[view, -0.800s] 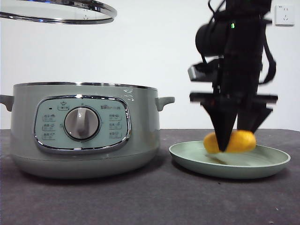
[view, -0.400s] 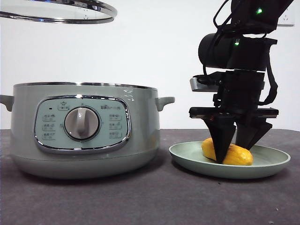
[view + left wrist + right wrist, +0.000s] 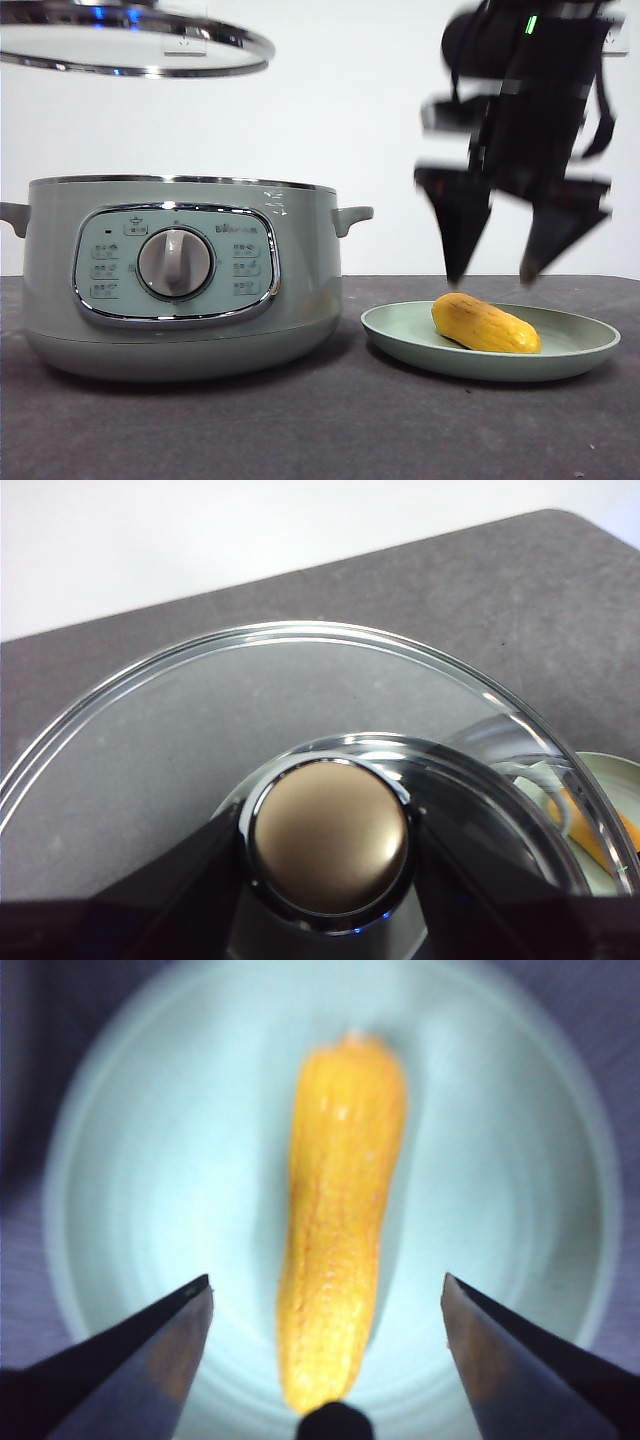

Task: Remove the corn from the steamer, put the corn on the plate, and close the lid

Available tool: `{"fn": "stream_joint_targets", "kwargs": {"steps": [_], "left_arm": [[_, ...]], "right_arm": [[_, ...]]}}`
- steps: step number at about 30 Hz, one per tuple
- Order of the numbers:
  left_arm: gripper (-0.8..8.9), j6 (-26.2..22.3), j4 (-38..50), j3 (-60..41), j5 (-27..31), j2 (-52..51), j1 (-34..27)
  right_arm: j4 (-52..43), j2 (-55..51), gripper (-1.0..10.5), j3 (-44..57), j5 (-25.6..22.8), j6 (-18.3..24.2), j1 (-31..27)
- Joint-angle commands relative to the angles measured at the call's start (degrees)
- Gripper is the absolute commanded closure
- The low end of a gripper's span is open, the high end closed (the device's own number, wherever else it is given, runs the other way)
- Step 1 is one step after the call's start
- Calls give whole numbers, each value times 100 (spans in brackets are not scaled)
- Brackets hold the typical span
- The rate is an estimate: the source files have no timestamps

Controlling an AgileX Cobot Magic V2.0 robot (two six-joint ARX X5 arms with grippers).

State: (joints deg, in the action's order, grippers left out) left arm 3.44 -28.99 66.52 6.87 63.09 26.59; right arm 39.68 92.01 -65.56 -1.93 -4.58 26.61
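The yellow-orange corn (image 3: 485, 324) (image 3: 340, 1220) lies on its side in the pale green plate (image 3: 400, 335) (image 3: 130, 1160), right of the steamer (image 3: 180, 275). My right gripper (image 3: 490, 278) (image 3: 325, 1285) hangs open just above the corn, touching nothing. The steamer stands uncovered at the left. High over it, at the top left, the glass lid (image 3: 130, 45) (image 3: 180, 730) is held level in the air. My left gripper (image 3: 328, 840) is shut on the lid's knob (image 3: 328, 832).
The dark grey table (image 3: 320, 430) runs to a white wall with a socket (image 3: 610, 35) at the top right. The steamer's side handle (image 3: 352, 215) juts toward the plate, leaving a small gap between pot and plate.
My right gripper let go of the corn, opened wide and rose off the plate. The corn now rests alone in the plate. The lid shifted slightly to the right.
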Motion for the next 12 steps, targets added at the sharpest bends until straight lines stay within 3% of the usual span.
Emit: {"fn": "stream_joint_targets", "kwargs": {"steps": [1, 12], "left_arm": [[822, 111, 256, 33, 9, 175, 9], [822, 282, 533, 33, -446, 1161, 26]], "right_arm": [[96, -411, 564, 28, 4, -50, 2], [243, -1908, 568, 28, 2, -52, 2]]}}
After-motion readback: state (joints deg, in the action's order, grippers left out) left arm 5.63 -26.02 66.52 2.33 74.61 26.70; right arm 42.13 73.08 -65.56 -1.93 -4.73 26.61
